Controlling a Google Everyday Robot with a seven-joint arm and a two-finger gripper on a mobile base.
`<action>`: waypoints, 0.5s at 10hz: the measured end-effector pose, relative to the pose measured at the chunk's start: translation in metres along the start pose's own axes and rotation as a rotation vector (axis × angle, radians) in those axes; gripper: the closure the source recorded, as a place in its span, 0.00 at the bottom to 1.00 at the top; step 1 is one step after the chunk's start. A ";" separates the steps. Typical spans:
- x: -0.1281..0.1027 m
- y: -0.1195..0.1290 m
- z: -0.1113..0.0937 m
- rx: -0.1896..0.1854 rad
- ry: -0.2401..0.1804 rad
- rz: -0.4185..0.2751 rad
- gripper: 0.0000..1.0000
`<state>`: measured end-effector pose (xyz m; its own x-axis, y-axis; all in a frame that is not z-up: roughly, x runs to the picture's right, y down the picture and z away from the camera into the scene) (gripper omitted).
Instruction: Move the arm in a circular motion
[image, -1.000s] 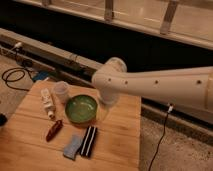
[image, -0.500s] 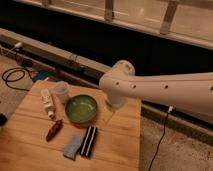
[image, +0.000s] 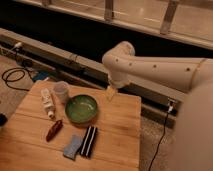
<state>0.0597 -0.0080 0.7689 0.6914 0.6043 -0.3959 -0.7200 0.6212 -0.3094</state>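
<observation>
The arm reaches in from the right, bends at a thick elbow, and drops to the pincer, a small pale tip hanging well above the tabletop. Whether the pincer is wide or narrow cannot be told; nothing shows in it.

The bowl sits just to the lower left of the pincer, close to it in the picture but apart. Further left stand the cup and a white tube. Well below and to the left lie a red-brown piece, a blue sponge and a dark striped block, the last two side by side. Bare wood runs from under the pincer to the right and near edges. Behind the pincer runs a long rail; to the right a cable hangs to the floor.

Compared with a second ago, the elbow stands higher, and the pincer has drawn from beside the bowl toward the far edge.
</observation>
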 end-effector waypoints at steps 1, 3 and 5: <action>-0.029 -0.010 0.003 0.003 -0.001 -0.014 0.20; -0.077 -0.013 0.009 0.003 -0.005 -0.059 0.20; -0.107 -0.006 0.012 -0.007 -0.008 -0.117 0.20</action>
<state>-0.0100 -0.0706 0.8231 0.7711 0.5317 -0.3502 -0.6348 0.6840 -0.3594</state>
